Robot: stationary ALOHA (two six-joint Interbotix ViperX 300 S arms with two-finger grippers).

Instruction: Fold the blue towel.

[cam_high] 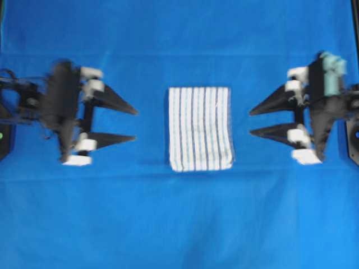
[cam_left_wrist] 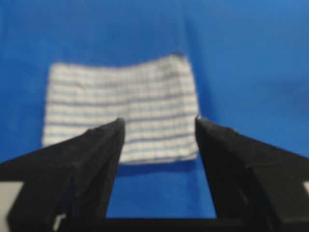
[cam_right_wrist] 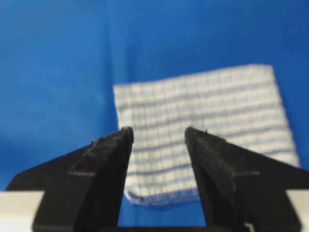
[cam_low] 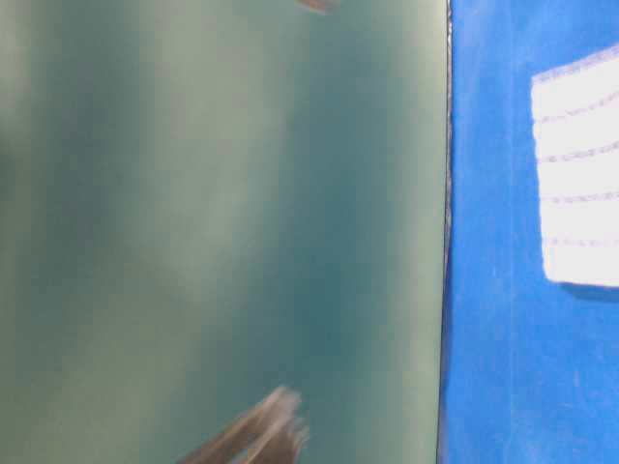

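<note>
Overhead view: blue towel (cam_high: 200, 128) lies folded into a compact rectangle at the middle of the desk, flat on the blue cover (cam_high: 179, 224), stripes running 12 to 6 o'clock. My left fingers (cam_high: 134, 124) sit at 9 o'clock of it, tips aimed at it, spread apart, nothing between them. My right fingers (cam_high: 251, 123) sit at 3 o'clock, tips aimed at it too, also parted and empty. Both clear of the cloth, not touching.

Table-level view: mostly a blurred green wall (cam_low: 222, 232); the blue cover fills the right strip, towel at 3 o'clock, cut by the frame edge. Blurred dark shapes at 6 and 12 o'clock, can't tell what they are.

Left wrist view: my two black fingers (cam_left_wrist: 104, 145) stand apart at 6 o'clock, gap open, holding nothing. Towel lies beyond them toward 12 o'clock, flat on the cover.

Right wrist view: black fingers (cam_right_wrist: 108, 154) parted at 6 o'clock, empty. Towel ahead toward 1 o'clock, its near hem seen through the gap.
</note>
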